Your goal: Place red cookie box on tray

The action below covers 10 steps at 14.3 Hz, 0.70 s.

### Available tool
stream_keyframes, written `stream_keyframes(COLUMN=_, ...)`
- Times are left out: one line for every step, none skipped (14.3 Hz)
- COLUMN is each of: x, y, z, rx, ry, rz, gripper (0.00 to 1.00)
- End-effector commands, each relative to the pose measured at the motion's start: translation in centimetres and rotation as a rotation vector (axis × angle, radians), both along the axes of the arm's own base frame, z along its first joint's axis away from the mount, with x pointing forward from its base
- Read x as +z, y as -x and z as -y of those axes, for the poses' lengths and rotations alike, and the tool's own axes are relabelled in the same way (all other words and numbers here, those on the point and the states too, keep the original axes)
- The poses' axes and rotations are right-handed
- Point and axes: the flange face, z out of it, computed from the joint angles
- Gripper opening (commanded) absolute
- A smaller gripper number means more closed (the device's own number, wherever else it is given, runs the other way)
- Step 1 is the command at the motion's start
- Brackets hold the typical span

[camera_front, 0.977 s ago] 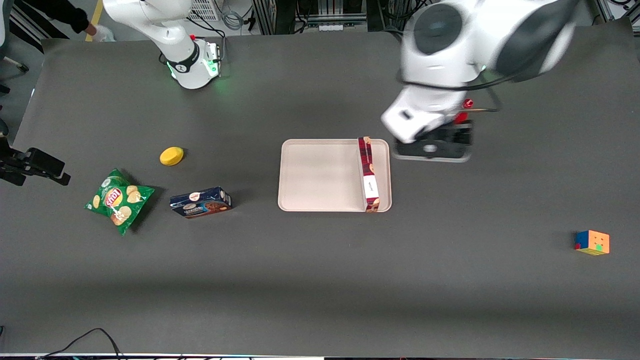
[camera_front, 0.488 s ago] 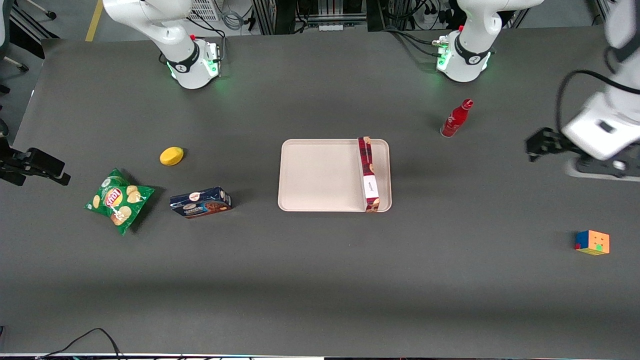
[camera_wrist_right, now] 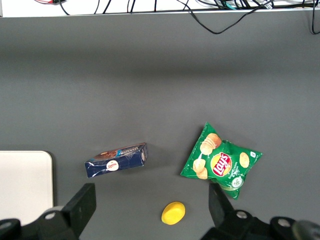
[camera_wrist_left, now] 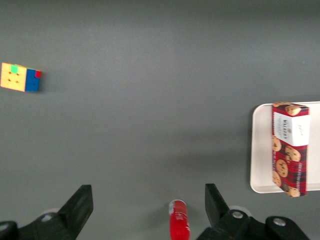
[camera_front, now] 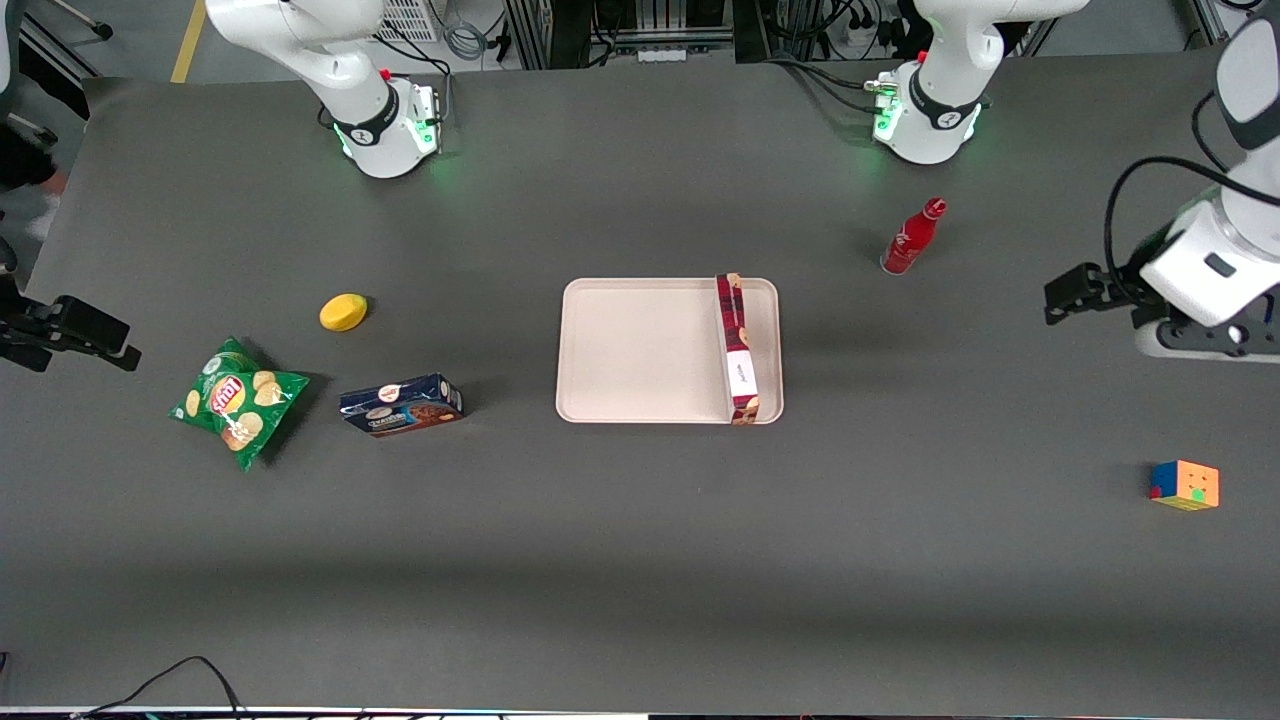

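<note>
The red cookie box [camera_front: 738, 350] lies on the tray [camera_front: 640, 350], along the tray edge nearer the working arm's end of the table, with nothing touching it. The left wrist view shows its red plaid face [camera_wrist_left: 289, 147] with the white label band, resting on the pale tray [camera_wrist_left: 259, 150]. My left gripper [camera_front: 1062, 297] hangs above bare table toward the working arm's end, well clear of the tray. Its jaws stand wide open [camera_wrist_left: 147, 195] and hold nothing.
A red bottle [camera_front: 910, 240] stands upright between the tray and the gripper, farther from the front camera. A colour cube [camera_front: 1185, 485] sits nearer the camera. Toward the parked arm's end lie a dark blue cookie box [camera_front: 402, 405], a green chips bag [camera_front: 238, 398] and a yellow object [camera_front: 343, 311].
The left arm has swung away from beside the tray, past the red bottle, out toward the working arm's end of the table. The red cookie box has stayed put on the tray.
</note>
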Motion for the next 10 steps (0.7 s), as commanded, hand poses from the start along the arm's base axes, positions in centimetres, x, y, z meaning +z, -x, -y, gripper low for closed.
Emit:
stream_keyframes(x=1.7, y=2.0, z=0.7, rx=0.028, ry=0.006, rz=-0.003, gripper=1.00)
stream_keyframes(x=2.3, y=2.4, z=0.6, rx=0.027, ry=0.004, rz=-0.007, gripper=1.00)
stream_keyframes(x=3.6, y=2.6, z=0.6, rx=0.025, ry=0.003, rz=0.000, gripper=1.00)
stream_keyframes(x=4.4, y=2.6, z=0.6, rx=0.021, ry=0.002, rz=0.005, gripper=1.00)
stream_keyframes(x=4.6, y=2.3, z=0.2, rx=0.027, ry=0.003, rz=0.011, gripper=1.00)
stream_keyframes(x=4.5, y=2.1, z=0.1, rx=0.029, ry=0.004, rz=0.013, gripper=1.00)
stream_keyframes(x=4.5, y=2.0, z=0.1, rx=0.029, ry=0.004, rz=0.011, gripper=1.00)
stream_keyframes(x=4.5, y=1.9, z=0.0, rx=0.032, ry=0.003, rz=0.014, gripper=1.00)
stream_keyframes(x=4.3, y=1.8, z=-0.1, rx=0.031, ry=-0.004, rz=0.015, gripper=1.00)
stream_keyframes(x=4.2, y=1.7, z=-0.1, rx=0.027, ry=-0.024, rz=0.015, gripper=1.00)
